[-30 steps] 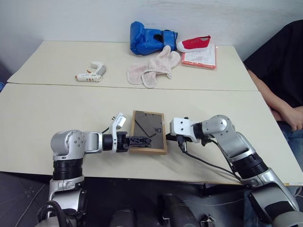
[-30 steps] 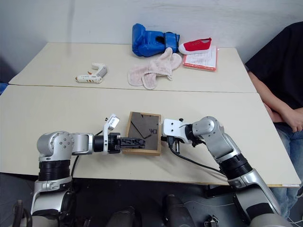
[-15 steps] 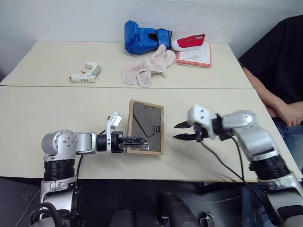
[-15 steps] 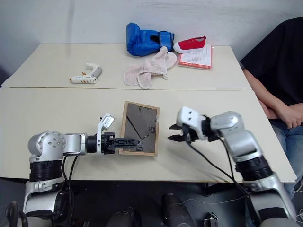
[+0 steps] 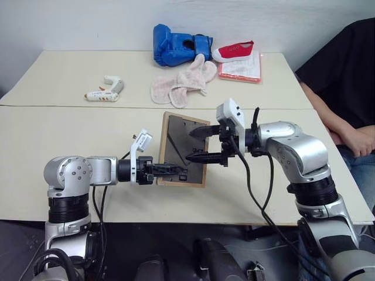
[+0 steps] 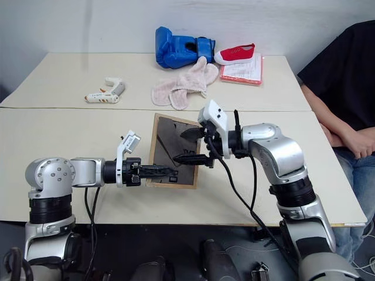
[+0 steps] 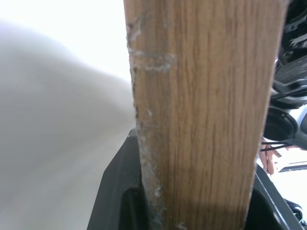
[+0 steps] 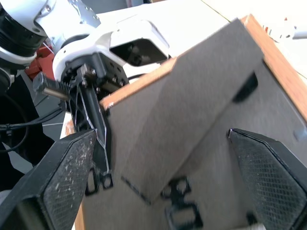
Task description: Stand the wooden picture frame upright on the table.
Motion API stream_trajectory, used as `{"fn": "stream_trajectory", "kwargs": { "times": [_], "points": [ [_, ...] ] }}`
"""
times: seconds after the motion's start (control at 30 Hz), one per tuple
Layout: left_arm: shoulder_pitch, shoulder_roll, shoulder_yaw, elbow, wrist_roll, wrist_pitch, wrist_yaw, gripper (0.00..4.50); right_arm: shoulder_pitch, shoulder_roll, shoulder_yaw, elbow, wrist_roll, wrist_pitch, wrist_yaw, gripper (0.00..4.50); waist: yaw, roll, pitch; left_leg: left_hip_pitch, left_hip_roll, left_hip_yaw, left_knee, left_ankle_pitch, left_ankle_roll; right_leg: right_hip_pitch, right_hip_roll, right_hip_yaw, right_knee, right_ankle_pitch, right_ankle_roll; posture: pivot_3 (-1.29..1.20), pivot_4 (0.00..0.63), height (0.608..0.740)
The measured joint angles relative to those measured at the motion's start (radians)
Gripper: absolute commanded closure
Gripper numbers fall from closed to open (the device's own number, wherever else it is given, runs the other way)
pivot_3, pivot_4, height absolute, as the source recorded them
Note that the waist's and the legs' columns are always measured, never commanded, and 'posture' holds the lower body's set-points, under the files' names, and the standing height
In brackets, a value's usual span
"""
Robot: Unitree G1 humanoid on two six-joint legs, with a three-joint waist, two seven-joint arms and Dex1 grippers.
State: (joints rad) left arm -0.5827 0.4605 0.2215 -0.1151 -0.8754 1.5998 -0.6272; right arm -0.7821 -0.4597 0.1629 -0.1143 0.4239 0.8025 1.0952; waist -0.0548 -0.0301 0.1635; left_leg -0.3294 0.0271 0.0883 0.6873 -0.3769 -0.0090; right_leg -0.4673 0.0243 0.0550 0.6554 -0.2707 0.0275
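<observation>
1. No writing on the frame [image 5: 183, 149] can be read; its dark back faces the camera.
2. The frame is tilted up near the surface's [image 5: 70, 137] front edge, left tool [image 5: 174, 171] clamped on its left wooden edge.
3. Right tool [image 5: 199, 144] has its fingers apart over the frame's back.
4. At 12 o'clock: blue glove [image 5: 176, 45], red shoe [image 5: 236, 51], pink cloth [image 5: 184, 82], orange-edged pad [image 5: 241, 69].
5. At 10 o'clock: white glue gun [image 5: 104, 91]. At 3 o'clock: seated person [image 5: 343, 88].

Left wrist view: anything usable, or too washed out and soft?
Left wrist view: the wooden picture frame edge has sharp grain, but the area left of it is blown out white and soft grey. Right wrist view: the frame's grey back is soft, and the right pincer fingers are crisp. Eye views: even light, the table glare-free.
</observation>
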Motion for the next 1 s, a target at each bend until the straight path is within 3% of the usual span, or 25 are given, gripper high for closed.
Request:
{"fn": "stream_trajectory", "kwargs": {
  "times": [0.2, 0.33, 0.5, 0.63, 0.77, 0.9, 1.0],
  "points": [
    [0.000, 0.028, -0.044, -0.004, 0.000, -0.056, -0.031, 3.28, 0.006, 0.008, 0.011, -0.102, 0.103, 0.052, 0.012, 0.00, 0.001, 0.000, 0.000, -0.007, 0.000, 0.000, 0.001, 0.001, -0.001, -0.008, -0.001, 0.000, 0.002, 0.000, 0.000, 0.00, 0.150, 0.740],
    [-0.002, 0.057, -0.058, 0.015, 0.000, -0.079, -0.046, 3.28, 0.050, -0.055, -0.019, -0.166, 0.152, 0.081, -0.003, 0.00, 0.001, 0.000, 0.000, -0.009, -0.001, 0.000, 0.001, 0.001, -0.001, -0.010, -0.001, 0.000, 0.003, 0.000, 0.000, 0.00, 0.150, 0.740],
    [-0.041, 0.062, -0.069, 0.040, 0.000, -0.087, -0.055, 3.28, 0.071, -0.127, -0.018, -0.192, 0.097, 0.020, -0.052, 0.00, 0.001, 0.000, 0.000, -0.009, -0.001, 0.001, 0.001, 0.001, -0.001, -0.011, -0.001, 0.001, 0.003, 0.000, 0.000, 0.00, 0.150, 0.740],
    [-0.049, 0.070, -0.070, 0.045, -0.001, -0.089, -0.071, 3.28, 0.115, -0.238, -0.013, -0.136, -0.085, -0.213, -0.085, 0.00, 0.001, -0.001, 0.000, -0.010, -0.001, 0.002, 0.001, 0.001, 0.000, -0.011, -0.001, 0.002, 0.002, 0.000, 0.000, 0.00, 0.150, 0.740],
    [-0.049, 0.085, -0.074, 0.045, -0.002, -0.083, -0.083, 3.28, 0.186, -0.281, -0.044, -0.053, -0.215, -0.547, -0.095, 0.00, -0.001, -0.001, 0.001, -0.011, -0.001, 0.003, 0.000, 0.001, 0.000, -0.012, 0.000, 0.002, 0.002, 0.000, 0.000, 0.00, 0.150, 0.740],
    [-0.049, 0.106, -0.074, 0.045, -0.003, -0.073, -0.090, 3.28, 0.205, -0.299, -0.049, 0.138, -0.458, -1.138, -0.223, 0.00, -0.003, -0.002, 0.001, -0.008, -0.001, 0.004, 0.000, 0.001, -0.001, -0.011, 0.001, 0.004, 0.003, 0.000, 0.000, 0.00, 0.150, 0.740],
    [-0.054, 0.108, -0.073, 0.047, -0.007, -0.057, -0.092, 3.28, 0.149, -0.297, -0.015, 0.350, -0.716, -1.555, -0.429, 0.00, -0.008, -0.002, 0.001, -0.008, -0.001, 0.006, 0.000, 0.002, -0.001, -0.012, 0.001, 0.005, 0.004, 0.000, 0.000, 0.00, 0.150, 0.740]
  ]
}}
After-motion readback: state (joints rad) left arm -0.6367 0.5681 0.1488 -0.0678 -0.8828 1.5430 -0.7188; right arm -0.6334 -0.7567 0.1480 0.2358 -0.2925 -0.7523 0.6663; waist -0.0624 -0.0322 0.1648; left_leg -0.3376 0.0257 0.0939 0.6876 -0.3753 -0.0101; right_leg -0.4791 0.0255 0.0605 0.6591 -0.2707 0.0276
